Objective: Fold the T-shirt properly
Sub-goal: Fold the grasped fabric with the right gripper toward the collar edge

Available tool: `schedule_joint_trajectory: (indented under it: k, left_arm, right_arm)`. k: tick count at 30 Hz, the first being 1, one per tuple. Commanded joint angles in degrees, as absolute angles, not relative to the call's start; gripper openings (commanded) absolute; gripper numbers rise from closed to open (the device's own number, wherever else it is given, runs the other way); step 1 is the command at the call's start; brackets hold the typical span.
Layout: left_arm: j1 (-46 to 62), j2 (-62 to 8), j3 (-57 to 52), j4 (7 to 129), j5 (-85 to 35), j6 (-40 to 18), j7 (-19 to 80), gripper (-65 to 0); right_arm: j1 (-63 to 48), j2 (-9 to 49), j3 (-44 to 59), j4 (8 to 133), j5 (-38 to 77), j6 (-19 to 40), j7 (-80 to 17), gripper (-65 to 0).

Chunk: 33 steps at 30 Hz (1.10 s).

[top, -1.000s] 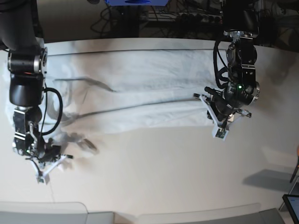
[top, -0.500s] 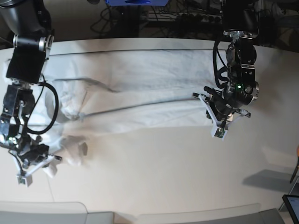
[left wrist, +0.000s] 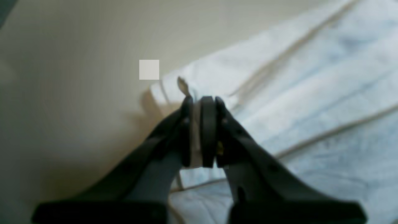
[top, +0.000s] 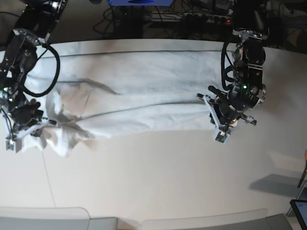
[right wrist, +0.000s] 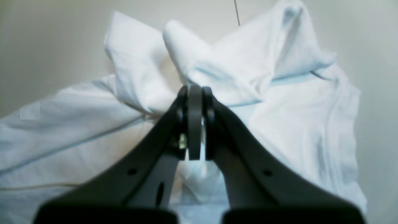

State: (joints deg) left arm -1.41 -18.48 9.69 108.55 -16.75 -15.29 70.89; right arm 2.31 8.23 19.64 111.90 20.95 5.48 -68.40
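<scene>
One wrinkled white cotton T-shirt (top: 139, 91) lies stretched across the off-white tabletop (top: 168, 182) from nine to three o'clock. Two black claws: the left gripper (left wrist: 200, 102) pinches a thin hem corner, the right gripper (right wrist: 192, 93) is pressed together on bunched sleeve fabric. Such shallow bites could slip under tension, undoing the fold.

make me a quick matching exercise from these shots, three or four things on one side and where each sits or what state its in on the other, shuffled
Things:
1. left hand
2. right hand
3. T-shirt
4. table

Places or states:
a. bare off-white surface in the near part of the base view
b. shut on a flat corner of the cloth
c. spread lengthwise across the far part of the table
d. shut on a bunched, lifted end of the cloth

Pairs: 1-b, 2-d, 3-c, 4-a
</scene>
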Motion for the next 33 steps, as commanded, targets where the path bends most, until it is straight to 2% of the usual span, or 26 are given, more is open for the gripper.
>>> schedule_joint_trajectory:
  k: [1, 4, 9, 19, 23, 28, 33]
  left_arm:
    - [-1.5, -19.1, 9.9, 109.9, -16.5, -15.3, 70.6, -65.0]
    - [0.0, -19.6, 9.9, 111.7, -16.5, -15.3, 70.6, -65.0]
    - [0.7, -21.1, 9.8, 113.0, -16.5, -15.3, 70.6, -65.0]
    - [0.7, -24.0, 10.2, 113.0, -16.5, -15.3, 70.6, -65.0]
    - [0.7, -24.7, 10.3, 113.0, -16.5, -15.3, 70.6, -65.0]
    - [0.7, -24.7, 10.4, 113.0, -16.5, -15.3, 70.6, -65.0]
    - [0.7, -24.6, 10.4, 113.0, -16.5, -15.3, 70.6, -65.0]
  right_arm:
    - [2.4, 8.0, 19.7, 113.5, 21.6, 5.8, -66.8, -65.0]
    - [-0.5, 6.7, 19.7, 113.6, 21.6, 5.8, -66.4, -65.0]
    - [-6.0, 4.0, 19.8, 114.0, 21.6, 5.8, -60.1, -65.0]
    - [-11.7, 4.1, 19.9, 114.8, 21.7, 5.8, -54.4, -65.0]
    - [-13.1, 4.0, 24.1, 114.8, 21.9, 5.8, -54.0, -65.0]
    - [-16.9, 5.7, 29.7, 115.1, 33.8, 5.8, -54.5, -65.0]
    - [-22.5, 7.4, 30.6, 115.1, 49.2, 5.1, -54.5, -65.0]
